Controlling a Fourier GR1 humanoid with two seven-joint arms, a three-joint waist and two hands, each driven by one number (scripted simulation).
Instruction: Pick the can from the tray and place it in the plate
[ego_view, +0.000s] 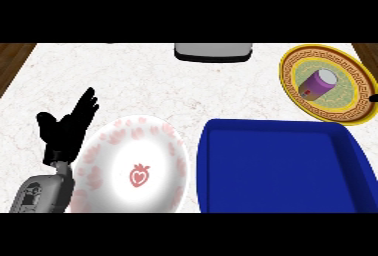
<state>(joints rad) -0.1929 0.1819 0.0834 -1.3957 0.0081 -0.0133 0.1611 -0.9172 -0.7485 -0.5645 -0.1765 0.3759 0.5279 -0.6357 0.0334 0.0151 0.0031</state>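
Observation:
A purple can (317, 83) with a grey lid lies tilted on the yellow and green patterned plate (353, 104) at the far right of the counter. The blue tray (284, 167) in the near right holds nothing that I can see. My left hand (65, 131) rests open at the left, fingers straight and pointing up, beside a white plate (133, 165) with pink marks and a strawberry in its middle. My right hand does not show, apart from a small dark sliver at the right edge that I cannot identify.
A grey and black object (213, 51) sits at the counter's far edge, partly cut off. Brown wood (15, 57) borders the white marbled counter at both upper corners.

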